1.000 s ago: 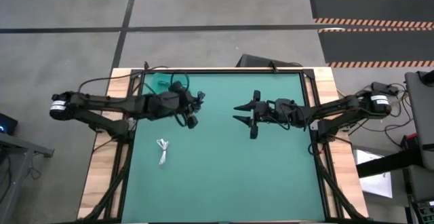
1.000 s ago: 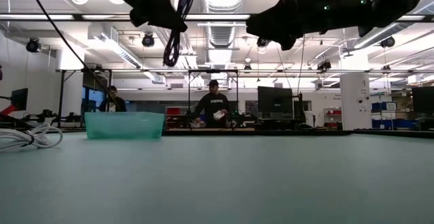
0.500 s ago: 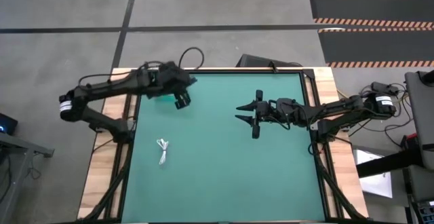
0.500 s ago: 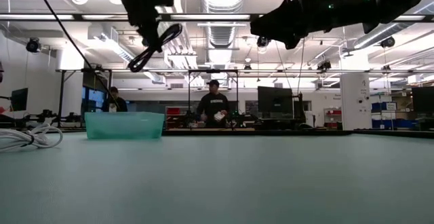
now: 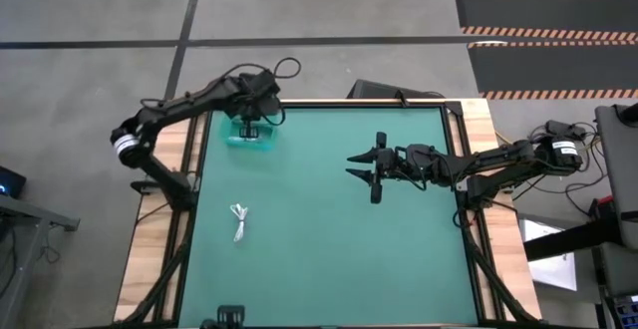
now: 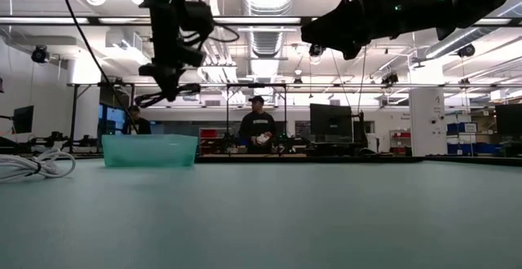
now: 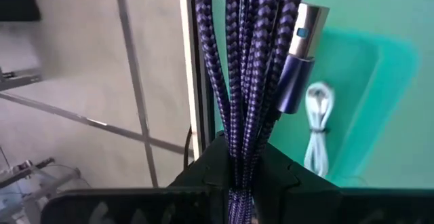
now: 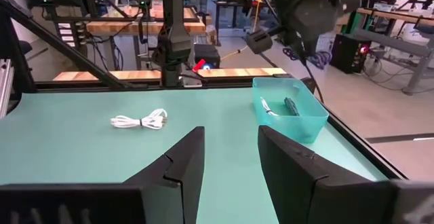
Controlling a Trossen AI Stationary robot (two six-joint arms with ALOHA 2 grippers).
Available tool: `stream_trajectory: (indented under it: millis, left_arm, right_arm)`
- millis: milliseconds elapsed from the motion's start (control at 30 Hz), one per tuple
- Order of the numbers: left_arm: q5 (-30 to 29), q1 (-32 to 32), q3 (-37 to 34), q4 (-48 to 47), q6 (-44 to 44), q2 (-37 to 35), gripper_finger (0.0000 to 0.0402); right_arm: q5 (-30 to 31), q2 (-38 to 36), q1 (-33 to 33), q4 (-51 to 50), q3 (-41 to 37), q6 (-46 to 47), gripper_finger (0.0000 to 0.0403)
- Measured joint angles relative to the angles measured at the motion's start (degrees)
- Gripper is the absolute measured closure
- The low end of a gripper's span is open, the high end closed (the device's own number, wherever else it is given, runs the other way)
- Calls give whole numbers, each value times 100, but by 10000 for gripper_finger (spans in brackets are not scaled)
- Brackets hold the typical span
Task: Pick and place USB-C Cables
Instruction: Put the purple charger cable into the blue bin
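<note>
The left gripper (image 5: pixel 251 128) is now hanging over the teal tray (image 5: pixel 265 143), having swung there from close by, clamped on a dark braided cable (image 7: pixel 247 68); release is probably next. The right gripper (image 5: pixel 361 167) is waiting half open and empty at the table's middle; one white cable (image 5: pixel 239 221) is lying well apart on the table; another white one and a dark one are lying in the tray.

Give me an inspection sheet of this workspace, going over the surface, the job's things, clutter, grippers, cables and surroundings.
Surface: green table mat, wooden edges.
Job's things: dark braided USB-C cable in left gripper over teal tray; white cable and a dark cable inside the tray; another white cable on mat.
Clutter: nothing seen.
Grippers: left shut on cable; right gripper open, mid-table, empty.
Cables: arm wiring loops above left arm.
Surroundings: a person standing beyond table, workbenches, monitors.
</note>
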Motion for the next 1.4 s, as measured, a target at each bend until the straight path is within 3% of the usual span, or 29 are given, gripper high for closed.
stream_trajectory:
  millis: [267,433,1400]
  left_arm:
    - [52,565,7,-40,314,369,382]
    - [518,755,-15,-82,628,534,381]
    - [1005,1017,-37,-116,1180,1455,379]
  right_arm:
    - [148,0,-2,-7,0,13,280]
    - [149,0,-2,-7,0,15,280]
    - [141,4,-1,-90,0,-4,284]
